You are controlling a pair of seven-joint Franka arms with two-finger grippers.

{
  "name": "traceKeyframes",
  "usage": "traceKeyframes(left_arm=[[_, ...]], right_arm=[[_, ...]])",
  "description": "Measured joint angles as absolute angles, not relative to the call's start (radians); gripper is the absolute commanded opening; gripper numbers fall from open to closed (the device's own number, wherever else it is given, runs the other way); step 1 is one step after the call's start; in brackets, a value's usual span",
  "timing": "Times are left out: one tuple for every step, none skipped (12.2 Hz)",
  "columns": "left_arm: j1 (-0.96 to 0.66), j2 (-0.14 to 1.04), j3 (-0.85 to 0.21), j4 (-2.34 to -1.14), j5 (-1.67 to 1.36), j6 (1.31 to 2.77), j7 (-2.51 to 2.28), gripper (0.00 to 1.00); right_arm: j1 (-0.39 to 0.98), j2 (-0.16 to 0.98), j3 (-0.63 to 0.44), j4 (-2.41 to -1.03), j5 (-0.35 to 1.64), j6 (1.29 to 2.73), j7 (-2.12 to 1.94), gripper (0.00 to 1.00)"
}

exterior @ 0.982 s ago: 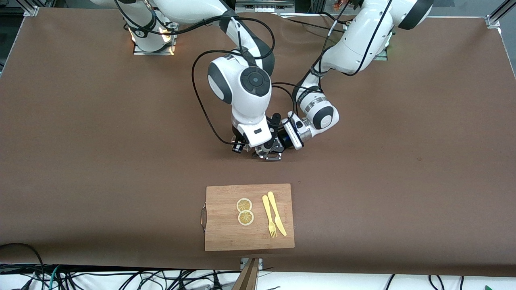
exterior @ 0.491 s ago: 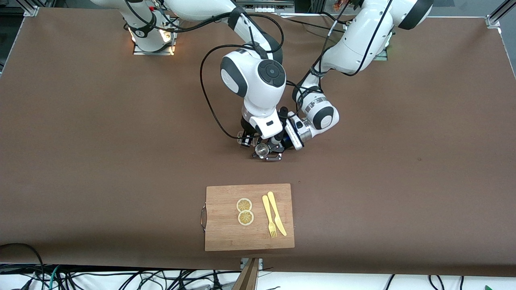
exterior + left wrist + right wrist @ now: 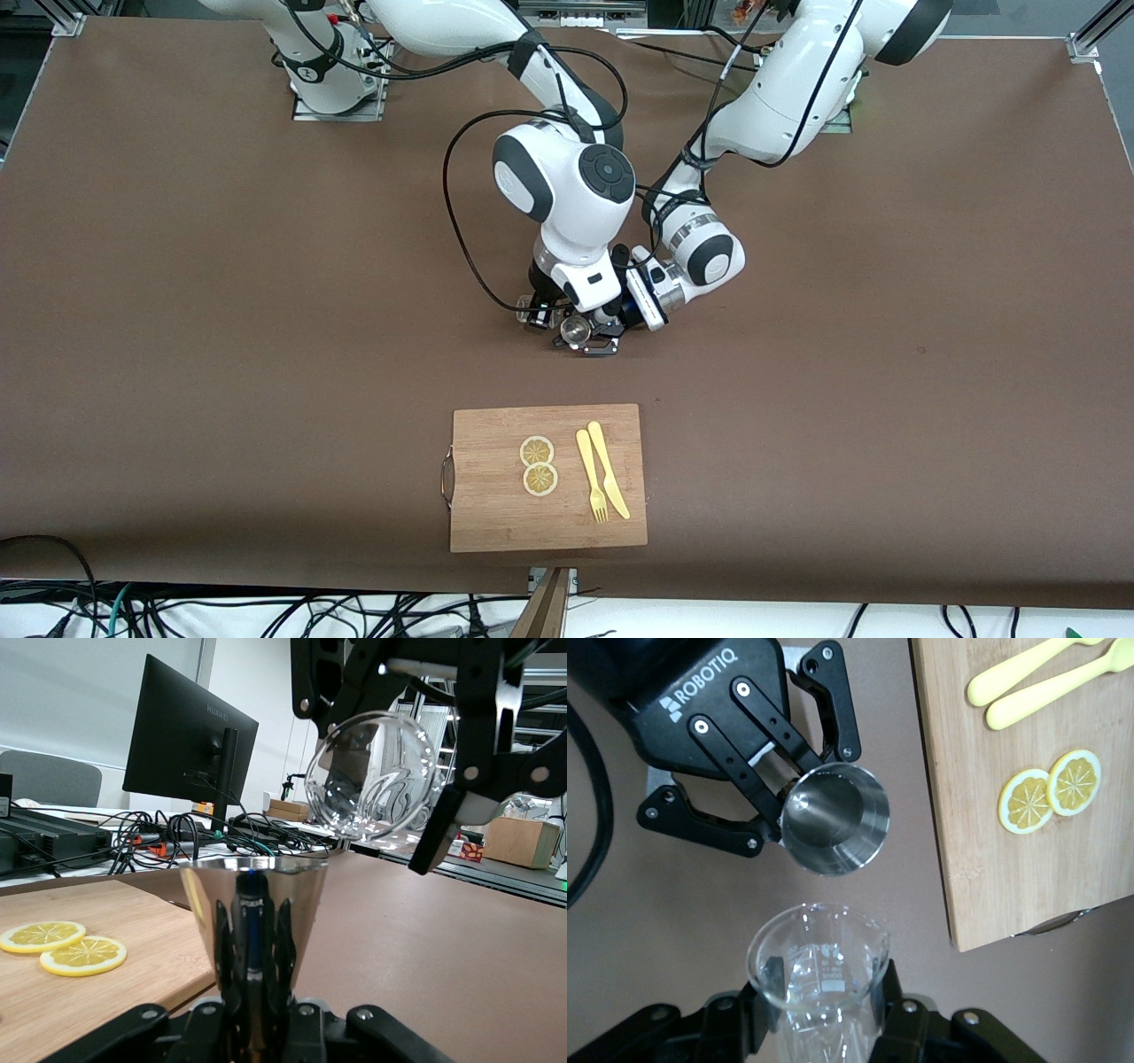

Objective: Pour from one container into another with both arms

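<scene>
Your left gripper (image 3: 601, 344) is clamping a metal cup (image 3: 576, 330) a little above the table, near the middle of the table, and the cup is standing upright with its mouth facing up. In the right wrist view you're looking straight down into that metal cup (image 3: 836, 819), with the left gripper's black fingers (image 3: 757, 771) pressing in on either side of it.

Your right gripper (image 3: 824, 1014) is squeezing a clear glass beaker (image 3: 819, 970) and hanging over the table just beside the cup. From the left wrist view the glass beaker (image 3: 376, 775) is tipping over, its open mouth leaning toward the metal cup (image 3: 254, 935) and sitting higher than the cup's rim (I can't tell whether anything is coming out of it).

Nearer to the front camera than the cup, a wooden cutting board (image 3: 496, 518) is lying flat on the brown table (image 3: 221, 354). Two lemon slices (image 3: 539, 465) are resting on the board, touching each other. Beside them, toward the left arm's end of the table, a yellow fork (image 3: 591, 476) and a yellow knife (image 3: 609, 470) are lying side by side on the board
</scene>
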State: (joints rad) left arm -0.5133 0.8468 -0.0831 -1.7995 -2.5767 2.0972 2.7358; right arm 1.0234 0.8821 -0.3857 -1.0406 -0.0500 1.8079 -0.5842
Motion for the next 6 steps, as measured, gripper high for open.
traceKeyframes(left_arm=[[-0.513, 0.847, -0.083, -1.799, -2.577, 2.097, 2.736, 0.0], [-0.513, 0.847, -0.083, -1.799, -2.577, 2.097, 2.736, 0.0], [-0.513, 0.847, -0.083, -1.799, -2.577, 2.097, 2.736, 0.0], [-0.513, 0.847, -0.083, -1.799, -2.577, 2.097, 2.736, 0.0], [-0.513, 0.847, -0.083, -1.799, -2.577, 2.097, 2.736, 0.0], [-0.513, 0.847, -0.083, -1.799, -2.577, 2.098, 2.736, 0.0]], right_arm=[[1.033, 0.884, -0.399, -1.041, -0.05, 1.809, -0.584, 0.32], [1.04, 0.885, -0.412, -1.041, -0.051, 1.814, -0.584, 0.32], [1.043, 0.885, -0.423, -1.04, -0.051, 1.82, -0.584, 0.32], [1.043, 0.885, -0.43, -1.04, -0.051, 1.826, -0.584, 0.32], [1.043, 0.885, -0.434, -1.04, -0.051, 1.832, -0.584, 0.32], [1.043, 0.885, -0.436, -1.04, -0.051, 1.837, -0.584, 0.32]])
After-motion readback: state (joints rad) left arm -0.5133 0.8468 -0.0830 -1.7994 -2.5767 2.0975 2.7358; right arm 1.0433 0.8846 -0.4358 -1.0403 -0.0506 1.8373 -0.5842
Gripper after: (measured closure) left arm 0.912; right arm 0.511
